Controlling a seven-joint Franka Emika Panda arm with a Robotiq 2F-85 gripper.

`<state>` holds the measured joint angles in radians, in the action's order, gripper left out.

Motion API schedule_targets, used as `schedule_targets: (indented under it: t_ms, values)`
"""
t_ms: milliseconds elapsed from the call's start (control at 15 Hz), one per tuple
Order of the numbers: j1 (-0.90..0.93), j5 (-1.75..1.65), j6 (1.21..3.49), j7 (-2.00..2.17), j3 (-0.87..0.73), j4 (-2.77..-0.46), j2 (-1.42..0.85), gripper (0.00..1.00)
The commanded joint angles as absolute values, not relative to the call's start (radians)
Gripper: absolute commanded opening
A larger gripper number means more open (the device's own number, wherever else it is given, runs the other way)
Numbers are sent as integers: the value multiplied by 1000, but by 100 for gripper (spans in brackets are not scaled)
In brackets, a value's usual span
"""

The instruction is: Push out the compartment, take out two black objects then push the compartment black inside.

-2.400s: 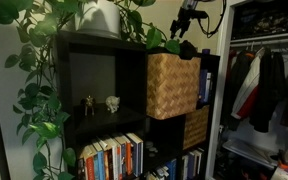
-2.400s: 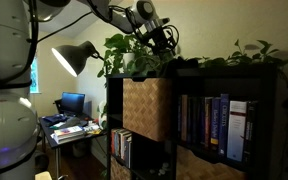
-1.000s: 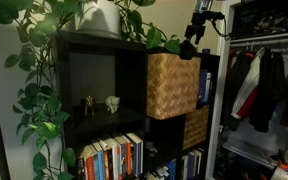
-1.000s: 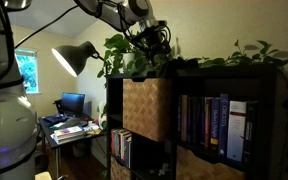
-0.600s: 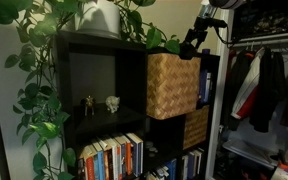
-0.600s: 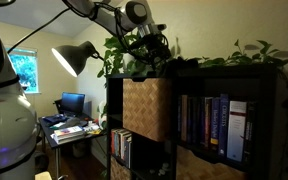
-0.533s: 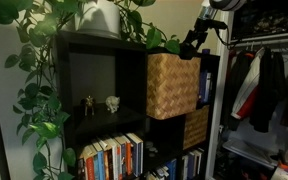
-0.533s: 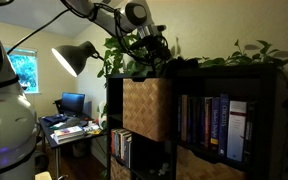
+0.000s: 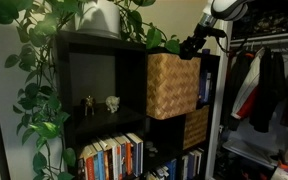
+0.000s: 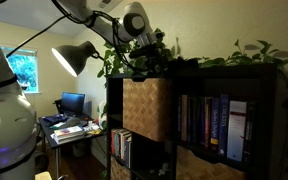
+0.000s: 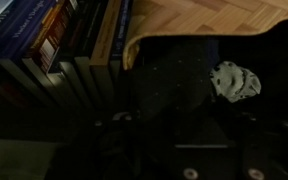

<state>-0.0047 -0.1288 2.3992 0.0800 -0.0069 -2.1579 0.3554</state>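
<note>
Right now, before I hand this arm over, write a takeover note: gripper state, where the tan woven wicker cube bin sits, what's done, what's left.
Gripper: just above the top edge of the tan woven wicker cube bin; open or shut cannot be told, nothing visibly held.
Bin: upper cell of the black shelf unit, apparently jutting forward.
Done: pull-out, it seems.
Left: take out two black objects (not visible; wrist view too dark), push the bin back in.
</note>
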Motion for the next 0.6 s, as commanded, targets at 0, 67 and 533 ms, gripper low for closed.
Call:
schedule_targets:
  t_ms: [0,67,533]
  values:
    - [-15,-106,2479,85,-3,-2231,402,46]
    - [-17,-108,2486,86,-2,-2237,404,41]
    - [-14,-113,2402,70,5,-2192,412,3]
